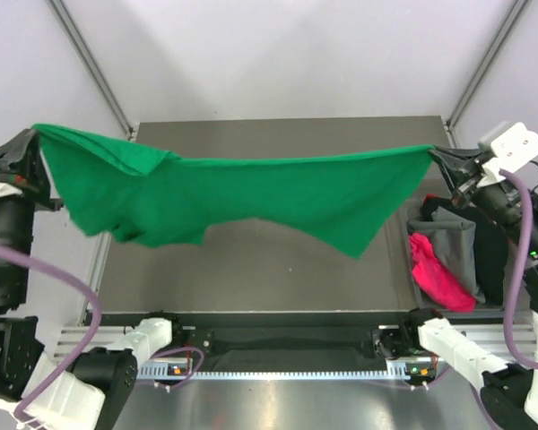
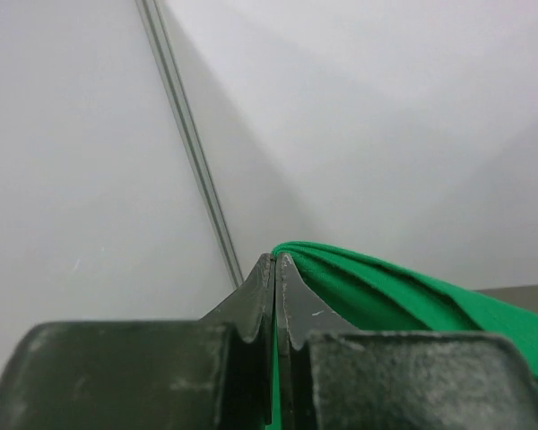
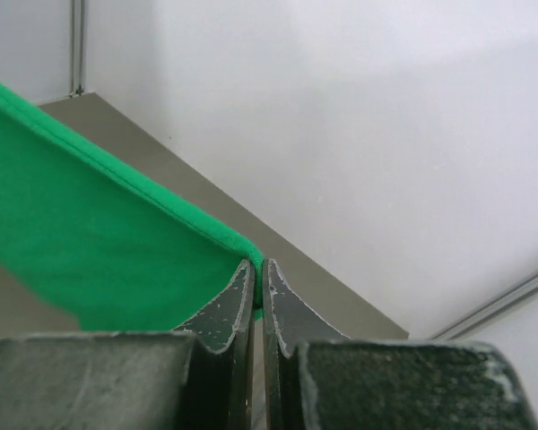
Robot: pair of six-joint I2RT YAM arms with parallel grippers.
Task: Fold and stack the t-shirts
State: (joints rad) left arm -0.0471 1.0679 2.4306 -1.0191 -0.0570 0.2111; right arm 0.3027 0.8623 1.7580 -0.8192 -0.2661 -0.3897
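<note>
The left end effector (image 1: 36,134) is clamping one corner of the green t-shirt (image 1: 251,193), jaws pressed tight on the fabric. The shirt is hanging stretched above the table (image 1: 251,287) (lower edge sagging unevenly). The right end effector (image 1: 437,154) is gripping the opposite corner. A grey t-shirt (image 1: 455,240) and a pink t-shirt (image 1: 437,276) are lying heaped at the table's right side.

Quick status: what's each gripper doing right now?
Left gripper: shut on one end of the green t-shirt.
Right gripper: shut on the other end of it.
</note>
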